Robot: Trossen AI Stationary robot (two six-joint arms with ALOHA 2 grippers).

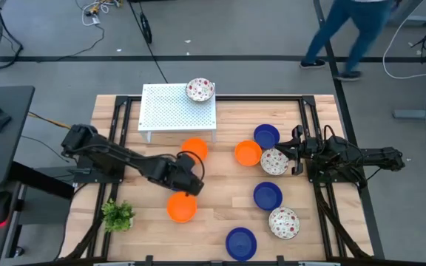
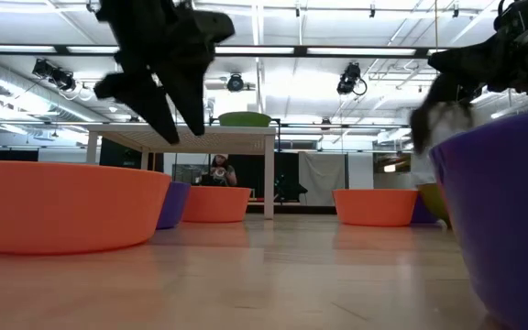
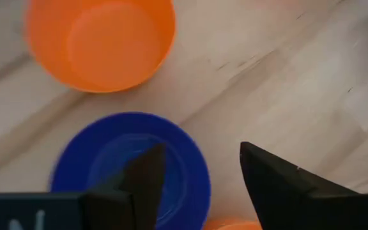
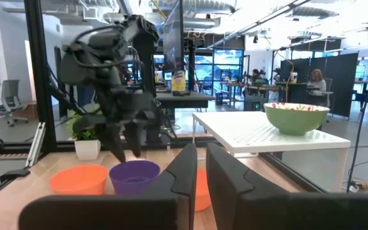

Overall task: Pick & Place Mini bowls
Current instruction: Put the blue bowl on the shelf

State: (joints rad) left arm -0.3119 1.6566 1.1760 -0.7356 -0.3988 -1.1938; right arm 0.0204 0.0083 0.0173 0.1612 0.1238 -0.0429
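My left gripper (image 1: 191, 185) (image 3: 200, 153) is open and hangs above the table (image 2: 168, 115), just beyond an orange mini bowl (image 1: 182, 207) that rests on its base. Past its fingers lie a blue bowl (image 3: 130, 169) and another orange bowl (image 3: 101, 41). My right gripper (image 1: 293, 159) (image 4: 200, 150) is at the table's right side, shut on nothing, above a white speckled mini bowl (image 1: 274, 161). One more speckled bowl (image 1: 200, 90) stands on the white perforated rack (image 1: 176, 109). Other blue, orange and speckled bowls are scattered over the wood. My right gripper holds nothing, with the fingers level and coming from the table's right. In the low view the bowl (image 2: 429, 119) below it shows its green outside and stands on the table. The fingers have no bowl between them in the right wrist view.
An orange bowl (image 1: 193, 148) sits against the rack's near edge. Close to the speckled bowl under my right gripper are an orange bowl (image 1: 248, 153) and blue bowls (image 1: 266, 136) (image 1: 267, 195). A speckled bowl (image 1: 283, 222) and a blue bowl (image 1: 240, 242) lie near the front; a green plant (image 1: 117, 214) stands front left. A person walks beyond the table.
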